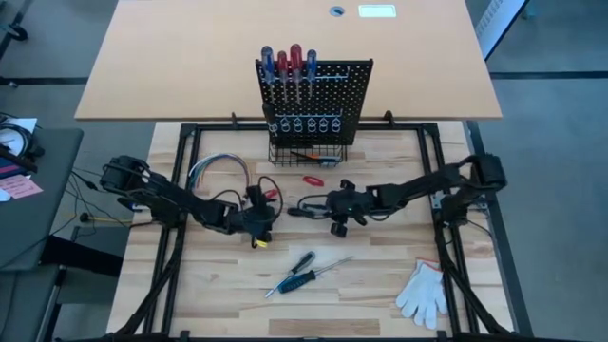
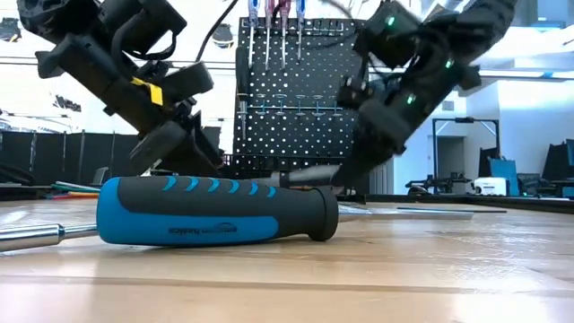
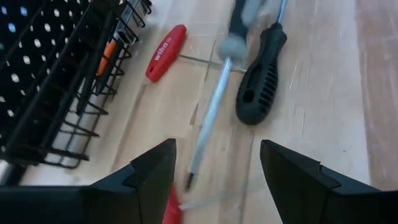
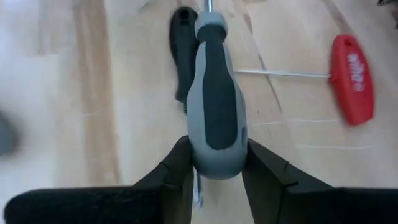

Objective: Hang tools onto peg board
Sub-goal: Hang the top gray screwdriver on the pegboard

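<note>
Grey-and-black rubber handle sits pinched between my right gripper's (image 4: 214, 163) fingers: a screwdriver (image 4: 214, 93), shaft pointing away from the wrist, just above the wooden tabletop (image 1: 380, 275). From overhead the right gripper (image 1: 334, 203) is low at table centre, in front of the peg board (image 1: 313, 95).

Progress, as I judge it: a start made, most left. Four screwdrivers with red or blue handles (image 1: 288, 65) stand in the board's top holders. The wire basket (image 1: 306, 152) at its base holds something orange, unclear what. Still loose on the table: a red T-handle key (image 4: 350, 74), a black-handled tool (image 3: 261, 74) lying beside the gripped screwdriver, and a blue-and-black screwdriver (image 2: 215, 211) with a second one nearer the front edge. White glove (image 1: 423, 293) at front right, not my concern.

Right arm reaches in from the right, elbow out, wrist dropped low. Left gripper (image 3: 214, 165) hovers close by, near the wire bundle (image 1: 217, 169), fingers partly open, nothing between them; a red piece shows just under one finger, unidentified.
</note>
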Controlling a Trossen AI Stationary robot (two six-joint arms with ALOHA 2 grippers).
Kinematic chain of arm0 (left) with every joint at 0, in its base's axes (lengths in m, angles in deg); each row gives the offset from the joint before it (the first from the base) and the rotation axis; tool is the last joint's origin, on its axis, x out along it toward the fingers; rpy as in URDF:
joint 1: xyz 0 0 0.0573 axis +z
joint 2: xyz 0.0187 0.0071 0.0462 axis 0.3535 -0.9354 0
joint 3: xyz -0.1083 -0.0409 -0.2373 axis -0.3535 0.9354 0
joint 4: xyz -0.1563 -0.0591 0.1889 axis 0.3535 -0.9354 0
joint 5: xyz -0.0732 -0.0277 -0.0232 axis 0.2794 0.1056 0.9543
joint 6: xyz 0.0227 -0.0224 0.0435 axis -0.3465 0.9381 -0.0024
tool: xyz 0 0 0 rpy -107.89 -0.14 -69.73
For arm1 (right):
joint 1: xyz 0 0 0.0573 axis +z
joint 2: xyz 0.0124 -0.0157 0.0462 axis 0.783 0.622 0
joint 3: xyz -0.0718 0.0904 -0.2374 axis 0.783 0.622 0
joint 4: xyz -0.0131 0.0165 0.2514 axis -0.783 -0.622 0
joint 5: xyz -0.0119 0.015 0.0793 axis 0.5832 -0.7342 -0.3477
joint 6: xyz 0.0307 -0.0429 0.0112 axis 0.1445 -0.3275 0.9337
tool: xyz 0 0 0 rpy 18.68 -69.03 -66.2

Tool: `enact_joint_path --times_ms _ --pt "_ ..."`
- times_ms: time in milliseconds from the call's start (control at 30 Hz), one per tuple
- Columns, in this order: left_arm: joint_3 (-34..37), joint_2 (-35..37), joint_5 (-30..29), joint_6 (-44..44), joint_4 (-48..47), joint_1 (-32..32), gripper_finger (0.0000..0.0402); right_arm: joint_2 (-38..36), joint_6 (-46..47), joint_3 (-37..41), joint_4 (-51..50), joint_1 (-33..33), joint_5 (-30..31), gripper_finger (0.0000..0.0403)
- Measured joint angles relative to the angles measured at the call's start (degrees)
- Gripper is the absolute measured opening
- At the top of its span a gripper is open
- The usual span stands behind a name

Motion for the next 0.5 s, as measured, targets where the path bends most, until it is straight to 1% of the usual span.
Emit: enact_joint_path --times_ms 133,267,433,500 --pt "-0.14 0.0 0.13 -4.64 0.6 1.44 0.0227 -3.66 0.06 0.04 -0.87 1.63 0.12 0.0105" --pt "-2.81 0.02 0.19 -8.22 -0.58 2.62 0.0217 -5.85 0.46 0.04 -0.53 2.76 0.12 0.0104" --pt "-7.47 0.0 0.49 -11.39 -4.38 3.34 0.018 -6.17 0.51 0.04 -0.63 3.4 0.26 0.0104" --pt "-9.17 0.0 2.16 -11.29 -6.54 3.96 0.0157 -5.95 0.66 0.04 -0.48 3.4 0.36 0.0104"
